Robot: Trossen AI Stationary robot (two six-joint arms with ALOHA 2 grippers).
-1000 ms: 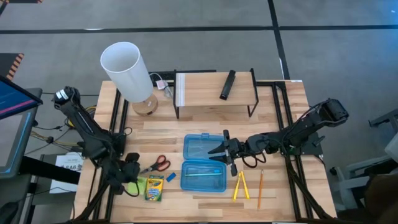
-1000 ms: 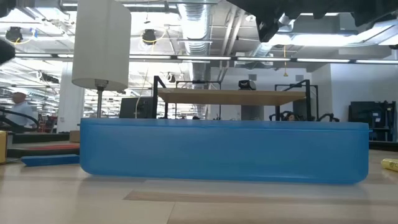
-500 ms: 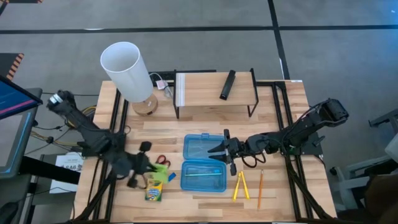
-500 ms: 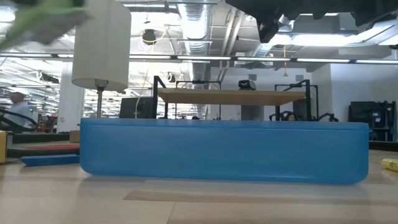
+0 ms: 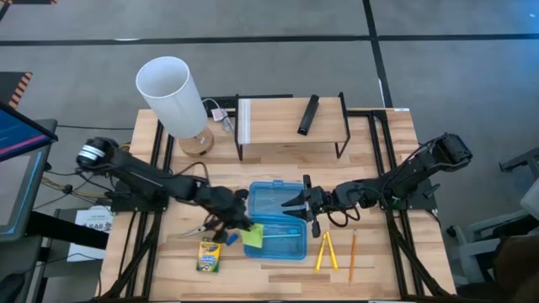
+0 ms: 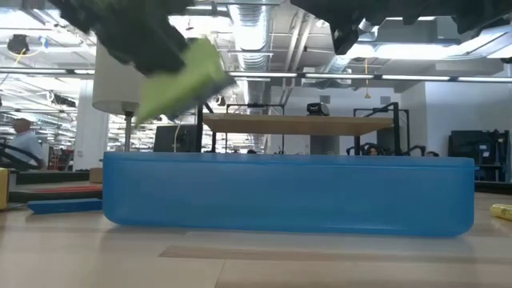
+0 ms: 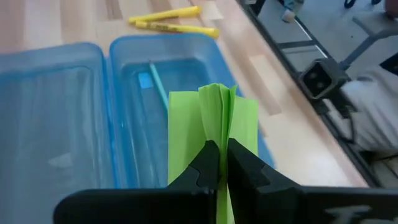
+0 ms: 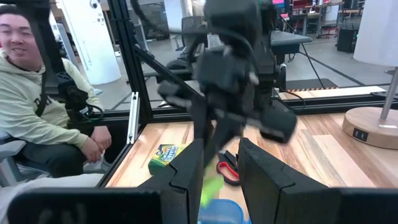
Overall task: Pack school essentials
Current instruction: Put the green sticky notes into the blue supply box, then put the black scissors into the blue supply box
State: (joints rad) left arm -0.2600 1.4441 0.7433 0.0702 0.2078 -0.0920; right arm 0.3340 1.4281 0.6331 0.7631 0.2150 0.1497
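Green sticky-note pad (image 7: 214, 134), clenched in the left gripper (image 7: 219, 163), hangs over the blue plastic box tray (image 5: 278, 249)'s 9 o'clock edge. Right gripper (image 5: 296, 203), fingers parted, waits over the blue lid (image 5: 271, 199). Around: two yellow sticks (image 5: 326, 251), one orange pencil (image 5: 352, 255), one yellow-green crayon box (image 5: 209, 255), red-handled scissors (image 8: 228, 172), white-shaded lamp (image 5: 173, 95).

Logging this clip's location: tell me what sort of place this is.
Probably a robotics lab in an open industrial hall: exposed ceiling ducts and strip lights overhead, more black-framed workbenches behind, and a seated person watching beside the wooden table.
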